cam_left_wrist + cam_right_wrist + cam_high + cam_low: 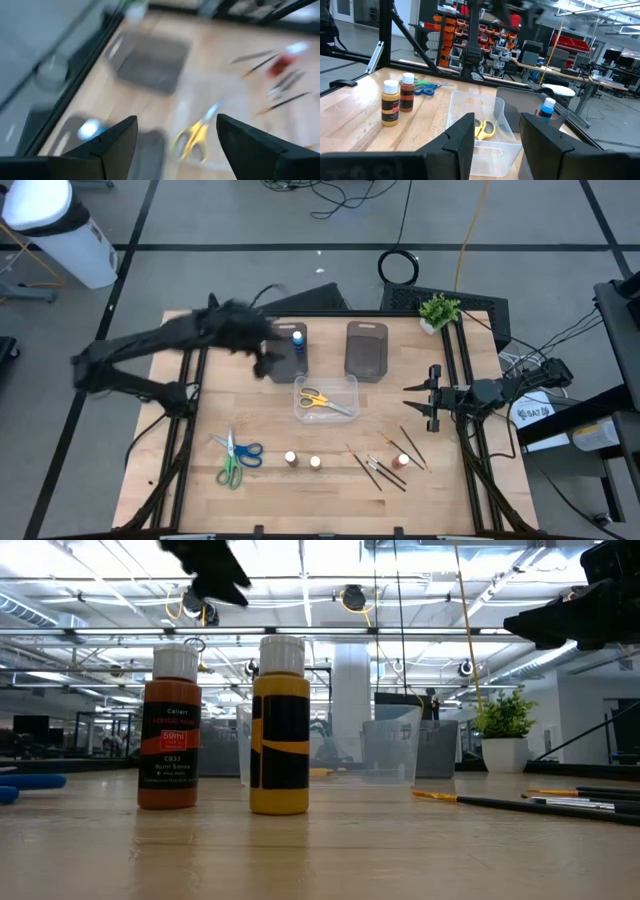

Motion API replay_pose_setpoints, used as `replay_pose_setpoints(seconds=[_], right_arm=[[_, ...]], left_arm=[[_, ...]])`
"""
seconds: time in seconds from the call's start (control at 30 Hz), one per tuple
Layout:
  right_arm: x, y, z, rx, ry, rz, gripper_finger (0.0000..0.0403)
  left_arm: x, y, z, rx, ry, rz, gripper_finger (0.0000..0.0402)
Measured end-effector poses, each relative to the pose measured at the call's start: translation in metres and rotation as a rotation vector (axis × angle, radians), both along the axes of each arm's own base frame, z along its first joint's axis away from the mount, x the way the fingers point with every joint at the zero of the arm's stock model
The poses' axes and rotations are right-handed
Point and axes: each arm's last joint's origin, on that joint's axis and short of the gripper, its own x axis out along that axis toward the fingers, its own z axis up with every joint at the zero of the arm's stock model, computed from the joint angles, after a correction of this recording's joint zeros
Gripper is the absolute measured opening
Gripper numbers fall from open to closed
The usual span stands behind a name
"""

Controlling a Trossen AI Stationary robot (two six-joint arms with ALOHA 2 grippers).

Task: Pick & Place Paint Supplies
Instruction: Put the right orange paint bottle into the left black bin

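A white-capped blue paint bottle (pixel 298 338) stands upright in the left dark tray (pixel 283 367). My left gripper (pixel 264 362) hovers open just left of it, above the table, with nothing between its fingers (pixel 116 142). Yellow scissors (pixel 314 399) lie in the clear box (pixel 345 385). Green and blue scissors (pixel 236 456) lie flat near the front left. Two pale-capped bottles (pixel 291 459) (pixel 315 463) stand at the front middle. Thin brushes (pixel 378 471) and a red bottle (pixel 400 462) lie to the front right. My right gripper (pixel 412 401) waits open at the right.
A second dark tray (pixel 367 348) sits right of the first. A small potted plant (pixel 438 310) stands at the far right corner. Bare wood lies between the clear box and the two bottles at the front.
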Motion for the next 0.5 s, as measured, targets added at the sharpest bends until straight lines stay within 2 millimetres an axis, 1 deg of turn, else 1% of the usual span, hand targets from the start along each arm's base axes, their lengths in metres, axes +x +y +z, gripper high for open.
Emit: replay_pose_setpoints(seconds=[0.07,0.17,0.27,0.37,0.5], right_arm=[[0.000,0.000,0.000,0.000,0.000,0.000,0.0141],[0.000,0.000,0.000,-0.002,0.000,0.000,0.0141],[0.000,0.000,0.000,-0.120,0.008,-0.003,0.0141],[0.000,0.000,0.000,-0.241,0.019,-0.006,0.0141],[0.000,0.000,0.000,-0.301,0.023,-0.008,0.0141]], left_arm=[[-0.016,-0.016,-0.012,0.027,-0.114,-0.054,0.0286],[-0.039,-0.032,-0.025,0.052,-0.267,-0.107,0.0291],[-0.057,-0.042,-0.037,0.071,-0.415,-0.149,0.0293],[-0.066,-0.047,-0.053,0.071,-0.525,-0.169,0.0294],[-0.072,-0.049,-0.072,0.060,-0.611,-0.173,0.0294]])
